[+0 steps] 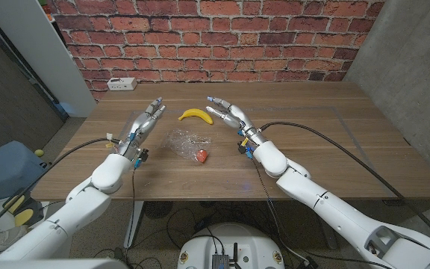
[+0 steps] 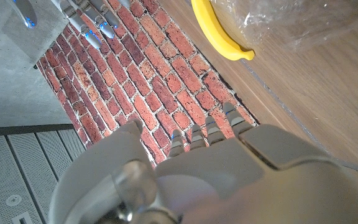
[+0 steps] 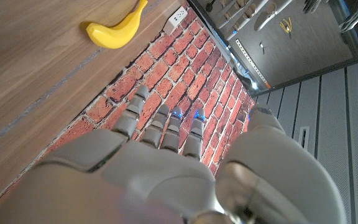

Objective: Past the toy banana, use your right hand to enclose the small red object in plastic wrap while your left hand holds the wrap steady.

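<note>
A small red object lies on the wooden table, at the near edge of a crumpled sheet of clear plastic wrap. Beyond them sits a yellow toy banana, also seen as the banana beside the wrap and as the banana. My left hand hovers to the left of the wrap, fingers apart, holding nothing. My right hand hovers right of the banana, fingers spread and empty. The left hand's palm and the right hand's palm show close up.
A white power strip lies at the table's far left corner against the red brick wall. Black cables run from both wrists over the table's sides. A blue bin stands on the floor to the left.
</note>
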